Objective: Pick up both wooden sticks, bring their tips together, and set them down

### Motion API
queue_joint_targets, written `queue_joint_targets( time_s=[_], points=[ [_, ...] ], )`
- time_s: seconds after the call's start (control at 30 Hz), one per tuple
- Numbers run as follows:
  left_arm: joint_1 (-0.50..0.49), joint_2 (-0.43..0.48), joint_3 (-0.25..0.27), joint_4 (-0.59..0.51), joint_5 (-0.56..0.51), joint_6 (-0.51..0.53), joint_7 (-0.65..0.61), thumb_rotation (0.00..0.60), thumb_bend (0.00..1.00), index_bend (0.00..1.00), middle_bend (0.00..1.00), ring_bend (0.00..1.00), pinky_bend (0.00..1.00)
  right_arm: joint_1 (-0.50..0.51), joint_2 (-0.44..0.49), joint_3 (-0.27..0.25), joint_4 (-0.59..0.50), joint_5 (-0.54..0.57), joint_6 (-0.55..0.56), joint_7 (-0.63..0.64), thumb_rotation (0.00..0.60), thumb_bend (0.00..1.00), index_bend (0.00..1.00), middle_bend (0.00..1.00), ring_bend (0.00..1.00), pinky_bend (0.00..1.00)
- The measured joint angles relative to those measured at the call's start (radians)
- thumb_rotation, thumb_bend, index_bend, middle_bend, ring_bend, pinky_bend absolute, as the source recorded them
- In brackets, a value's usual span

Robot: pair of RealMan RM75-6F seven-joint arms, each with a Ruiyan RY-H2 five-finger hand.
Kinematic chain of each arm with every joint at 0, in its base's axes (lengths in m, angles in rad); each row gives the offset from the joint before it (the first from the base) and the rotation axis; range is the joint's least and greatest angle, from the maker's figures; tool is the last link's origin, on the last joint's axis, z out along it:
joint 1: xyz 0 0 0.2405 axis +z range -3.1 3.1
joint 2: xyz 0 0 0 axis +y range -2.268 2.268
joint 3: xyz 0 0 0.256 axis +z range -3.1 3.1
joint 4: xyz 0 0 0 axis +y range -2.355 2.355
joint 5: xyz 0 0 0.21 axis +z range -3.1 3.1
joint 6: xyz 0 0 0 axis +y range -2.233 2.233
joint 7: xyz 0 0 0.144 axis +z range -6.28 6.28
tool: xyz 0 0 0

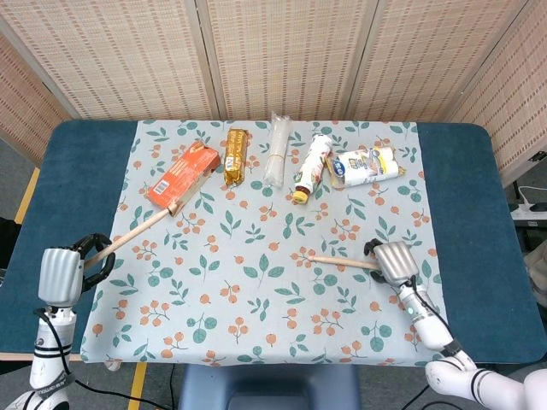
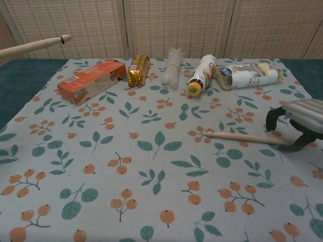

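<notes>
Left robot hand [image 1: 61, 275] grasps one light, rigid stick [image 1: 137, 229]; right robot hand [image 2: 299, 121] seemingly clasps other stick's [image 2: 247, 136] butt end.

Matt wooden sticks [image 2: 247, 137], printed cloth [image 2: 151, 166]

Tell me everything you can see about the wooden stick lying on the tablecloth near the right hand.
The wooden stick is a slim, pale, round rod of bare light wood with a rounded tip. It lies flat on the floral tablecloth, tip pointing toward the robot's left side. Its far end runs under the right hand, whose dark fingers curl around it; whether they grip it yet cannot be told. Nothing else touches it.
</notes>
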Motion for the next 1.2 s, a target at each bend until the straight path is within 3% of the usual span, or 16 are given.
queue_joint_targets(
  time_s=[0.2, 0.37, 0.7, 0.9, 1.2],
  points=[
    [0.005, -0.002, 0.001, 0.011, -0.007, -0.001, -0.013, 0.600, 0.41, 0.73, 0.92, 1.00, 1.00, 0.004, -0.007, -0.002, 0.011, 0.002, -0.003, -0.010, 0.600, 0.26, 0.48, 0.44, 0.87, 0.98],
    [0.008, -0.005, 0.002, 0.020, -0.009, -0.004, -0.020, 0.600, 0.41, 0.73, 0.92, 1.00, 1.00, 0.009, -0.013, -0.001, 0.023, 0.007, -0.012, -0.011, 0.600, 0.42, 0.50, 0.45, 0.87, 0.98],
    [0.011, -0.007, 0.004, 0.026, -0.006, -0.002, -0.026, 0.600, 0.41, 0.73, 0.92, 1.00, 1.00, 0.012, -0.016, -0.001, 0.040, 0.012, -0.019, -0.005, 0.600, 0.45, 0.52, 0.47, 0.87, 0.98],
    [0.010, -0.011, 0.005, 0.029, -0.005, -0.008, -0.020, 0.600, 0.41, 0.73, 0.92, 1.00, 1.00, 0.014, -0.005, 0.000, 0.032, 0.020, -0.033, 0.003, 0.600, 0.45, 0.46, 0.47, 0.87, 0.98],
    [0.009, -0.016, 0.006, 0.034, -0.007, -0.012, -0.008, 0.600, 0.41, 0.73, 0.92, 1.00, 1.00, 0.005, 0.019, -0.004, 0.004, -0.012, 0.006, 0.065, 0.600, 0.40, 0.42, 0.46, 0.87, 0.98]
  ],
)
